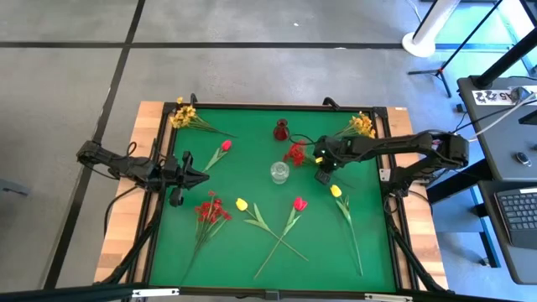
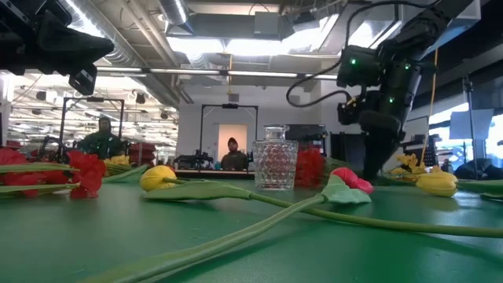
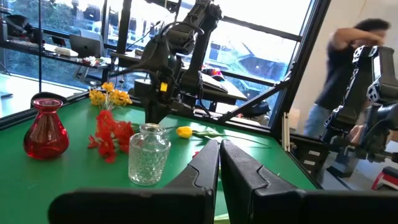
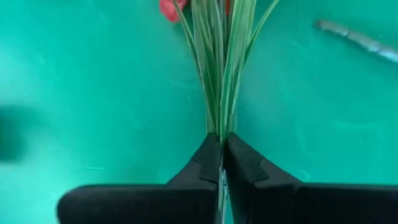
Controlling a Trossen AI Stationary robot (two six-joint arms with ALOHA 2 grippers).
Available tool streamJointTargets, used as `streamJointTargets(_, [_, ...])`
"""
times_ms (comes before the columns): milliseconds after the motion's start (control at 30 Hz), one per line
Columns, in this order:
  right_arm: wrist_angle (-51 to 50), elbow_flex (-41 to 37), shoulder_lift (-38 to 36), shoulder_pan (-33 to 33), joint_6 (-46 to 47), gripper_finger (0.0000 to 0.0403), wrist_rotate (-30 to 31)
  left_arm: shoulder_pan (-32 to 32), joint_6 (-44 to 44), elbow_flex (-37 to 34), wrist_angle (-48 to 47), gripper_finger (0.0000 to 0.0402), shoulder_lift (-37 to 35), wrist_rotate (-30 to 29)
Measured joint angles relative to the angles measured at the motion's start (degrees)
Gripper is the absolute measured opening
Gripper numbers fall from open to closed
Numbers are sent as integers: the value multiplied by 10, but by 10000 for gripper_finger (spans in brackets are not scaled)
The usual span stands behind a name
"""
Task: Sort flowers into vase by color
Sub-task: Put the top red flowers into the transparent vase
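Note:
A red clustered spray [image 1: 294, 153] lies on the green mat between the red vase [image 1: 281, 130] and the clear glass vase [image 1: 279, 172]. Its thin green stems [image 4: 221, 93] run toward the table's right into my right gripper [image 1: 322, 177], which is shut on them. My left gripper [image 1: 201, 176] hovers shut and level at the table's left, holding nothing; in its wrist view its fingers [image 3: 208, 165] point to the right of the glass vase [image 3: 149, 154]. My right gripper pinches the bundle of the spray's green stems partway along between its two fingers. The fingers slant down from the table's right, roughly in line with the stems. The red blossoms [image 4: 169, 7] rest on the mat ahead of the fingers.
Yellow sprays lie at the far left [image 1: 183, 115] and far right [image 1: 362, 126] corners. A red tulip [image 1: 225, 146], another red spray [image 1: 211, 210], a yellow tulip [image 1: 242, 204], a red tulip [image 1: 299, 203] and a yellow tulip [image 1: 336, 191] lie on the mat.

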Motion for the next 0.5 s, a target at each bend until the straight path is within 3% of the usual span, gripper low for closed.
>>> streamJointTargets(500, [55, 0, -215, 0, 13, 2, 46, 0, 0, 0, 0, 14, 0, 0])
